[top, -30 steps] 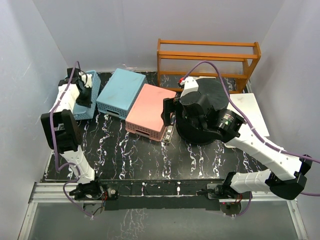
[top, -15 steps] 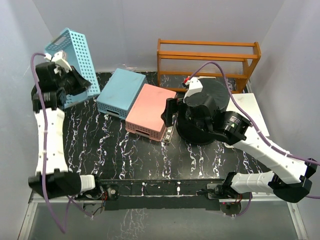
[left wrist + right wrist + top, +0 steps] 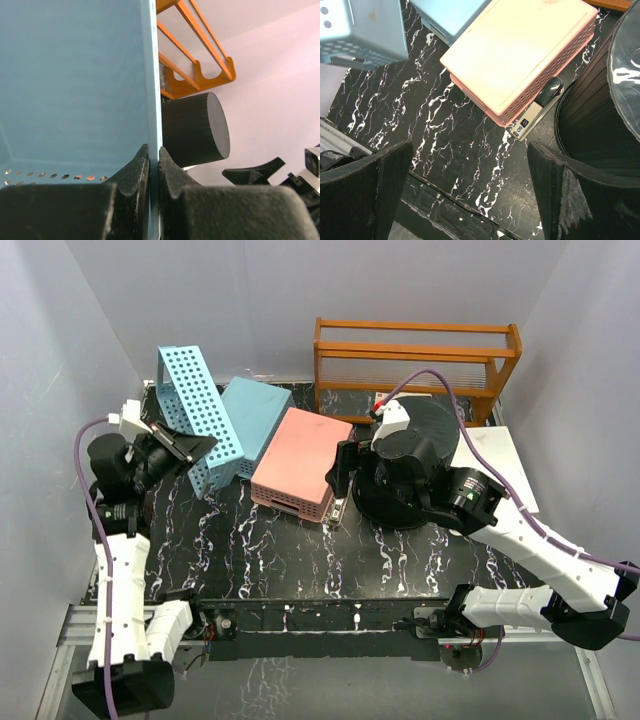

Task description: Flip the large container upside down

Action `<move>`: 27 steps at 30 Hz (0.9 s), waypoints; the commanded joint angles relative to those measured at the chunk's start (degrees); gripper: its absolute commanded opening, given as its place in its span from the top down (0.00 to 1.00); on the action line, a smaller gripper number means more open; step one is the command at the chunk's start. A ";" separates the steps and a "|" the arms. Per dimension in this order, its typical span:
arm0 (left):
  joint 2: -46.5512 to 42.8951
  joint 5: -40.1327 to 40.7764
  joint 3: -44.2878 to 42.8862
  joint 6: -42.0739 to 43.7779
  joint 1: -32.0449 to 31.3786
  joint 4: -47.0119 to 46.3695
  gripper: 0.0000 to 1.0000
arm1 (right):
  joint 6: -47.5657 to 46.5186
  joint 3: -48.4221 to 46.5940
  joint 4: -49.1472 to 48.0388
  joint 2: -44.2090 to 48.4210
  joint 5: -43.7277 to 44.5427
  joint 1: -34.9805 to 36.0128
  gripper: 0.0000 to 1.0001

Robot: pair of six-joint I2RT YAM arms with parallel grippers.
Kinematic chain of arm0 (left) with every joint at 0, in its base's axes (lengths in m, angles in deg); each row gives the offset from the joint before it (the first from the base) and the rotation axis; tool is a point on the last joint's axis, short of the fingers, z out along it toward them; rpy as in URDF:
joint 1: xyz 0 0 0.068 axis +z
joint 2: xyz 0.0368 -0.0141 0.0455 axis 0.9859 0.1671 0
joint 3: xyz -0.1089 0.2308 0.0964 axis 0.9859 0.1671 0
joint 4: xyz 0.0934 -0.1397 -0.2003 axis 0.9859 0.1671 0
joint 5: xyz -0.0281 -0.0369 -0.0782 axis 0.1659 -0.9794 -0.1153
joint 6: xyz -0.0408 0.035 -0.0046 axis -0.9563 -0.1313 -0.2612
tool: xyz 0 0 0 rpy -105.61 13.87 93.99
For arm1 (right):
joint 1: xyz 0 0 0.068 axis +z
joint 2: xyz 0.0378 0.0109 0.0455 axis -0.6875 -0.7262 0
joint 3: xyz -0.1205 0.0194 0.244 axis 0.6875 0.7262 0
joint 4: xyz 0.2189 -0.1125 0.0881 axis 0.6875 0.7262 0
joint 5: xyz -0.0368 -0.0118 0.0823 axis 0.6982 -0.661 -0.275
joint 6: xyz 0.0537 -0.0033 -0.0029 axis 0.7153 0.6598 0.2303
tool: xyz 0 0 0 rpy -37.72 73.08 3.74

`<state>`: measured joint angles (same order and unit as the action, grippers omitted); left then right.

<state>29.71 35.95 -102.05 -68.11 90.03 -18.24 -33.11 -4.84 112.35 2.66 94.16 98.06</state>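
Jaws of right gripper (image 3: pixel 470 192) spread beside big round black plastic bucket (image 3: pixel 430 428), seemingly already base-up; left gripper (image 3: pixel 154 161) pinches blue perforated plastic basket (image 3: pixel 190 400).

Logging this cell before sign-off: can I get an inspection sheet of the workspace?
Surface: black tabletop with white veining.
Job's things: big round black plastic bucket stands with its narrow flat end up.
Clutter: upturned pink perforated plastic basket; upturned blue plastic basket; small grey stapler-like object.
Grippers: left claw shut on a light-blue perforated basket, held off the table and tilted; right claw open, beside the bucket, holding nothing.
Cables: purple cables run along both arms.
Surroundings: orange wooden rack, flat white board, white walls.
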 commanded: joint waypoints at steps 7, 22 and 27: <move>-14.06 3.01 13.36 -20.43 -0.12 -17.62 1.00 | -3.30 -2.44 -5.41 -3.89 -7.28 -0.23 0.02; -37.77 3.32 28.04 -30.85 -0.15 -7.34 1.00 | -2.19 2.77 -14.45 -3.46 -15.90 -0.25 0.02; -44.93 2.19 33.60 -35.99 -0.11 -7.88 1.00 | -0.89 3.44 -15.50 -4.78 -18.23 -0.23 0.02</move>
<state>-9.79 41.39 -70.29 -99.26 90.01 -22.98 -35.40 -1.65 102.21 -2.57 78.47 98.04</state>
